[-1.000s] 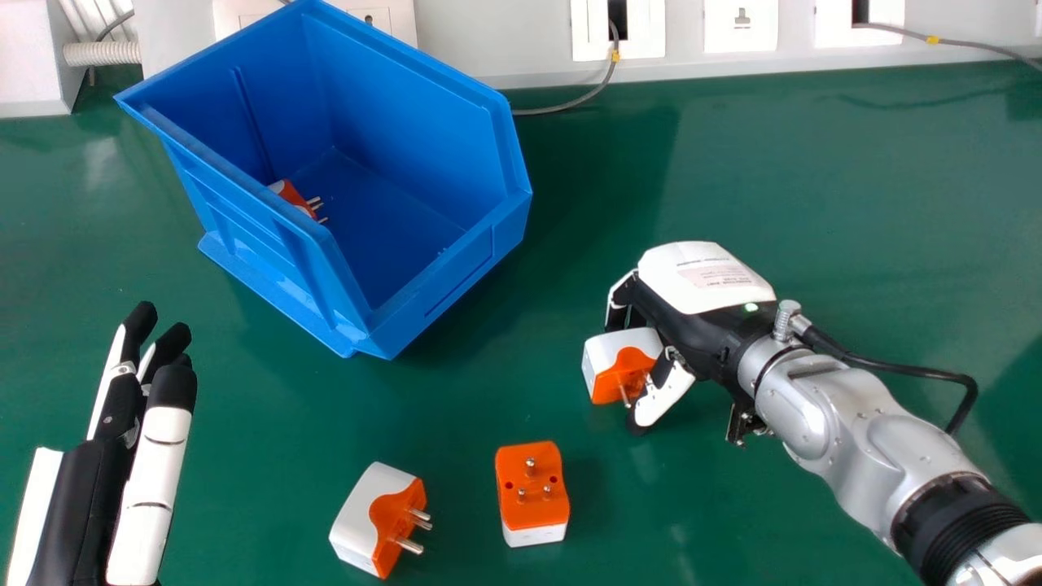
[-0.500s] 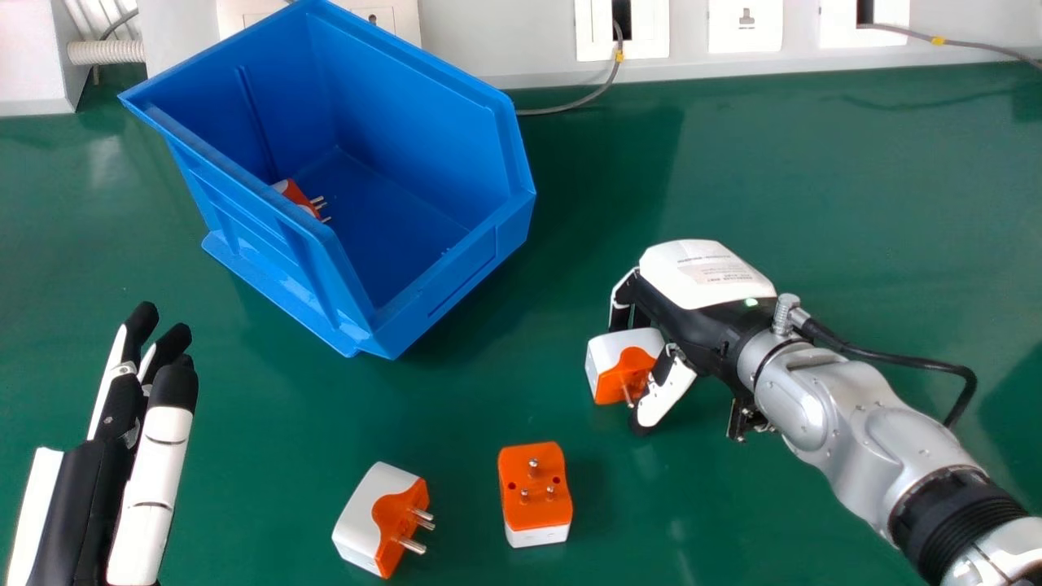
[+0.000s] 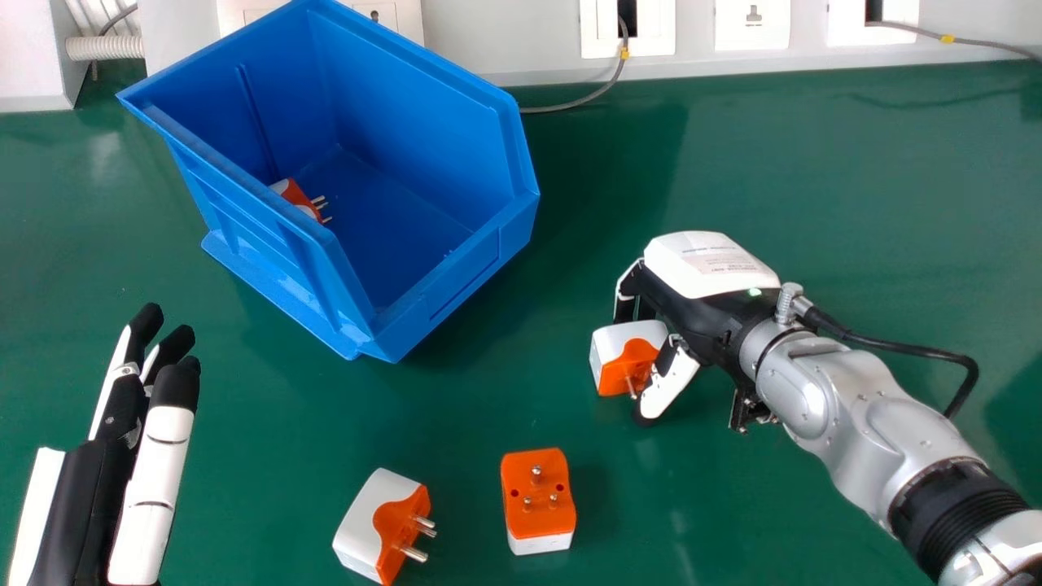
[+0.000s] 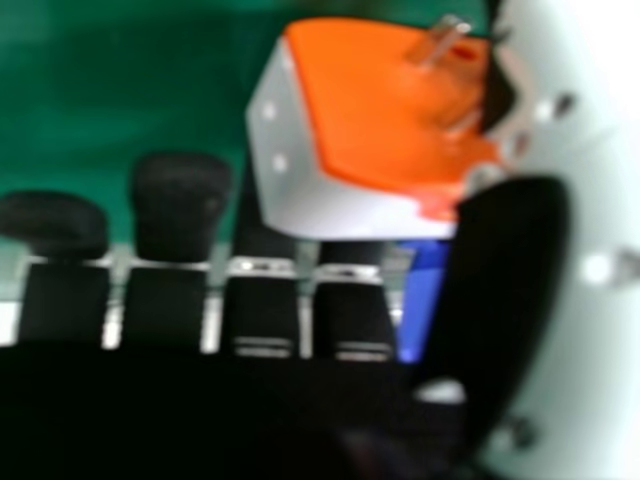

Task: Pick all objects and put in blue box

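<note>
Head view: right robot hand (image 3: 704,264) has an orange-and-white adapter (image 3: 625,366) pinched, two loose adapters (image 3: 537,492) sit on the desk (image 3: 773,155), another's inside the blue box (image 3: 407,106), left robot hand (image 3: 152,496) spread straight.

Lab or workshop, unclear which, green worktop (image 3: 773,163), wall sockets (image 3: 752,18), grey cables (image 3: 562,108), ribbed hose (image 3: 104,48)

You have a plug adapter (image 4: 370,110) between the fingers (image 4: 180,205) and thumb (image 4: 600,260) of your right hand (image 3: 708,297). Orange face toward you, a metal prong (image 4: 438,40) standing out of it near the thumb. White side slants away, two pale dots on it; that side overlaps part of the fingers, other fingers lie beside it. Green table (image 4: 90,100) behind; sliver of blue box (image 4: 420,305) between fingers and thumb.
</note>
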Robot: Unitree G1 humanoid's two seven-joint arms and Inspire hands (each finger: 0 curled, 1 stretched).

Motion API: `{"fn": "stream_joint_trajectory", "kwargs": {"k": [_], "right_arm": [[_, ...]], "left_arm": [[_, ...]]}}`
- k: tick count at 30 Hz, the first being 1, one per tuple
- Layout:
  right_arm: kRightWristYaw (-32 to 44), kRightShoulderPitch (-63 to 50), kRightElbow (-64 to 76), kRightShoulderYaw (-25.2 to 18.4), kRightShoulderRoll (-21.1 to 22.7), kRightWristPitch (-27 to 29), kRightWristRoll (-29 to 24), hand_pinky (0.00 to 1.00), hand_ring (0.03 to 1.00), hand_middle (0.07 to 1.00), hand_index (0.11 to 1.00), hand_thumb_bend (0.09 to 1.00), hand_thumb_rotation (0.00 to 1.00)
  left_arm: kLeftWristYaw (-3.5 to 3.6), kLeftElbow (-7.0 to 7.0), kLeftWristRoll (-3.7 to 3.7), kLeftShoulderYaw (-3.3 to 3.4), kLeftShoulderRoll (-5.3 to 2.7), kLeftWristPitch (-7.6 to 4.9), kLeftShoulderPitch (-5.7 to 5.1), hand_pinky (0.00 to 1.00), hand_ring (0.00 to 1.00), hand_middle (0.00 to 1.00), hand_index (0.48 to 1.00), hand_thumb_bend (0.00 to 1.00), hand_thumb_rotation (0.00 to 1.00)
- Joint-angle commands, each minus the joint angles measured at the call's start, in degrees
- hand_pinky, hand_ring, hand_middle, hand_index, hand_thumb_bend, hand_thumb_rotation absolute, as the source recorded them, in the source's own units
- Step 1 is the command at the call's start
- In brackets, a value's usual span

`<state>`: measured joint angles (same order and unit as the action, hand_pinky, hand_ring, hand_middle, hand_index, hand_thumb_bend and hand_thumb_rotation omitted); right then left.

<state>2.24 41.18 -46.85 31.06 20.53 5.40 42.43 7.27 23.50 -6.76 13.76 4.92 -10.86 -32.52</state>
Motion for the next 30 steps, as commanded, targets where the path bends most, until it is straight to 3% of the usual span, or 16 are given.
{"fn": "stream_joint_trajectory", "kwargs": {"k": [1,9,22,30], "right_arm": [[2.6,-1.1,-0.8,0.0,0.6,-1.0,-0.4,0.10,0.160,0.462,0.473,0.515,0.00],[0.6,-2.1,-0.3,-1.7,1.2,2.5,-2.3,0.13,0.190,0.450,0.477,0.514,0.00],[2.1,-2.5,0.5,-2.4,1.5,2.0,-2.7,0.10,0.152,0.464,0.473,0.516,0.00],[2.5,-2.8,1.5,-3.1,1.3,0.6,-3.6,0.08,0.124,0.469,0.472,0.516,0.00]], "left_arm": [[-0.21,1.40,0.28,0.14,-0.01,-0.67,-0.48,0.94,0.93,0.94,0.962,0.70,0.92],[-0.39,1.82,0.58,-0.19,-0.16,-0.38,-0.56,0.93,0.93,0.94,0.958,0.70,0.92],[0.20,1.63,0.18,-0.19,0.34,-0.31,-0.22,0.93,0.93,0.93,0.954,0.70,0.92],[0.36,1.12,0.20,-0.33,0.23,-0.75,-0.09,0.92,0.92,0.93,0.952,0.69,0.92]]}}
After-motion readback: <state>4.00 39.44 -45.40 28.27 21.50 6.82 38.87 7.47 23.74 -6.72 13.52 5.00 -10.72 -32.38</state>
